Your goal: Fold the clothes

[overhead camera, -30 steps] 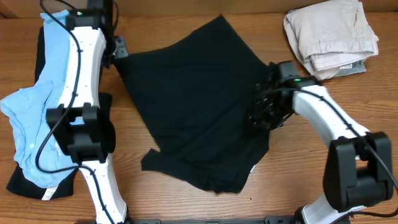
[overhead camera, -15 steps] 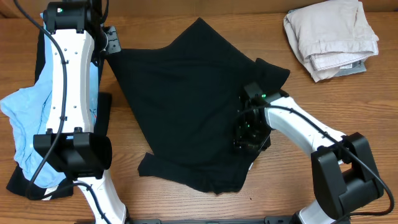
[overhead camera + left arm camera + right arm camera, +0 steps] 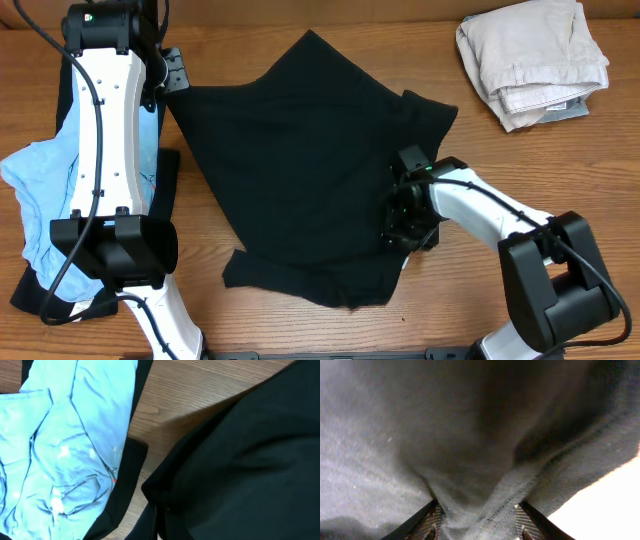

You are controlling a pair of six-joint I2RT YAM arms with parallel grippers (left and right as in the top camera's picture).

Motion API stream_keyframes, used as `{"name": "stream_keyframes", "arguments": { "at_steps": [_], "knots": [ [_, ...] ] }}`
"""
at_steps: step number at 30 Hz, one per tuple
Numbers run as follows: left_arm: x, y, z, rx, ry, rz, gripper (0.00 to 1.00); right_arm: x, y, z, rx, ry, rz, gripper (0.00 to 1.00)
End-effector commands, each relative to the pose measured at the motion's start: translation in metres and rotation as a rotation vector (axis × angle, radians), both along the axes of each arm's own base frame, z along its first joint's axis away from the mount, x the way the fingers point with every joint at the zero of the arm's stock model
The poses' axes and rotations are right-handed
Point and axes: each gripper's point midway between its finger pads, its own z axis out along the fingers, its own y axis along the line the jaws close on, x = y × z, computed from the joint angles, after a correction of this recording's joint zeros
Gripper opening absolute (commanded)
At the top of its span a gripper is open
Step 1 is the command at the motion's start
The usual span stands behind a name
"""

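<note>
A plain black garment point(image 3: 300, 170) lies spread over the middle of the table. My left gripper point(image 3: 172, 72) is at its far left corner and shut on that corner. In the left wrist view the black cloth point(image 3: 240, 460) runs down into the closed jaws point(image 3: 159, 525). My right gripper point(image 3: 405, 215) is on the garment's right edge, half open and closing on a bunched fold. In the right wrist view that cloth point(image 3: 420, 435) fills the frame and lies between the still-open fingers point(image 3: 477, 525). A light blue garment point(image 3: 40, 190) lies at the left on another black one point(image 3: 30, 290).
A folded beige stack point(image 3: 535, 60) sits at the back right corner. The light blue garment also shows in the left wrist view point(image 3: 65, 435), beside bare wood point(image 3: 200, 385). Bare table shows at the front right point(image 3: 460, 300).
My left gripper lifted the garment's far left corner higher. My right gripper moved toward the front.
</note>
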Motion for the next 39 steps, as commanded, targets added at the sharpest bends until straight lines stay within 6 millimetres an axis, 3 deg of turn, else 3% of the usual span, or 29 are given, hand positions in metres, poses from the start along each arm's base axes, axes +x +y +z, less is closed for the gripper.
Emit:
{"name": "stream_keyframes", "arguments": {
  "at_steps": [1,6,10,12,14,18,22,25,32,34,39],
  "knots": [
    [-0.003,0.002,0.024,0.01,-0.062,-0.006,0.04,0.029,-0.042,-0.012,-0.119,-0.091,-0.097,0.47],
    [0.0,-0.007,0.021,-0.046,-0.065,-0.005,0.04,0.077,-0.076,-0.01,-0.098,-0.243,-0.199,0.41],
    [0.002,-0.016,0.012,-0.097,-0.049,-0.013,0.04,0.126,-0.092,0.003,-0.06,-0.425,-0.225,0.41],
    [0.005,-0.027,-0.001,-0.129,-0.031,-0.032,0.04,0.157,-0.097,0.023,-0.025,-0.522,-0.246,0.41],
    [0.006,-0.033,-0.016,-0.135,-0.012,-0.037,0.04,0.173,-0.09,0.044,0.032,-0.561,-0.21,0.41],
    [0.006,-0.044,-0.048,-0.137,0.032,-0.049,0.04,0.186,-0.08,0.094,0.07,-0.557,-0.177,0.42],
    [0.005,-0.043,-0.068,-0.136,0.052,-0.046,0.04,0.176,-0.052,0.141,0.15,-0.544,-0.072,0.45],
    [0.006,-0.04,-0.073,-0.136,0.053,-0.039,0.04,0.15,-0.029,0.148,0.159,-0.488,0.034,0.49],
    [0.011,-0.035,-0.072,-0.135,0.031,-0.03,0.04,0.076,0.028,0.11,0.147,-0.299,0.319,0.57],
    [0.011,-0.035,-0.072,-0.135,0.029,-0.03,0.04,0.063,0.037,0.095,0.108,-0.286,0.376,0.61],
    [0.014,-0.034,-0.071,-0.132,0.019,-0.033,0.04,0.044,0.054,0.063,0.095,-0.291,0.46,0.62]
  ]
}}
